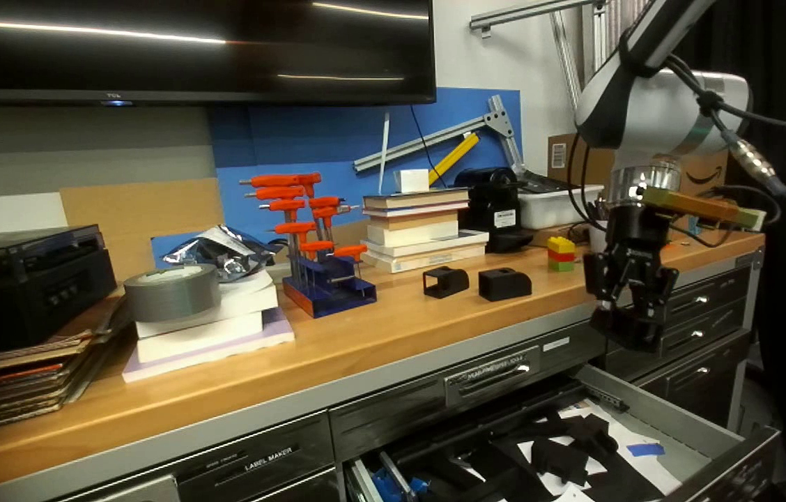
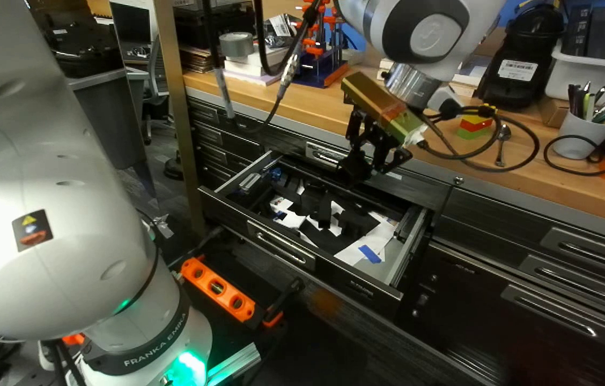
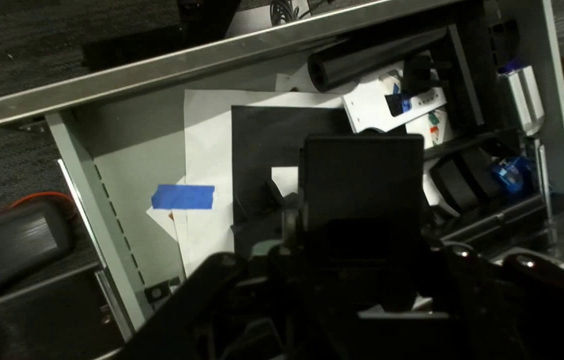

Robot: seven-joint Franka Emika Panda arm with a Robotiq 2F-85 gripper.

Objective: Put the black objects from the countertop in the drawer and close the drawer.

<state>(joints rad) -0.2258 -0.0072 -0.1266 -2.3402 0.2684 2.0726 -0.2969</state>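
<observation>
Now above the pulled-out drawer (image 2: 334, 271), the gripper (image 3: 362, 235) of a white robot arm (image 1: 665, 115) points downward, jaws part-way apart with a black block (image 3: 362, 180) clasped between them. In both exterior views the gripper and its load are out beyond the front edge of the wooden counter (image 1: 379, 331), over the drawer and apart from what lies inside.

On the counter, in an exterior view, a hollow-ended black piece (image 1: 458, 281) sits just beside a solid-looking black piece (image 1: 504, 284), the two a little apart. A small stack of toy bricks (image 1: 561, 254) in yellow, red and green stands near them, while books (image 1: 428, 226) rise in a pile behind. Farther along, red-handled hex keys (image 1: 288, 193) stand in a blue rack (image 1: 330, 286), and a roll of grey tape (image 1: 173, 296) tops a low pile (image 1: 208, 341). A large dark screen (image 1: 156, 56) looms above. From where I stand, a white cup of pens (image 2: 584, 136) and a spoon (image 2: 501, 150) also show on the counter.

Down in the drawer, dark pieces (image 1: 560, 460) lie across white paper (image 3: 207, 140), several overlapping so closely that I cannot tell their outlines apart. A strip of blue tape (image 3: 183, 196) crosses the paper's edge, and a black tube (image 3: 382, 55) lies near the drawer's front. At the arm's base (image 2: 184, 321) a green light (image 2: 190, 367) glows, an orange spirit level (image 2: 226, 296) lying nearby.
</observation>
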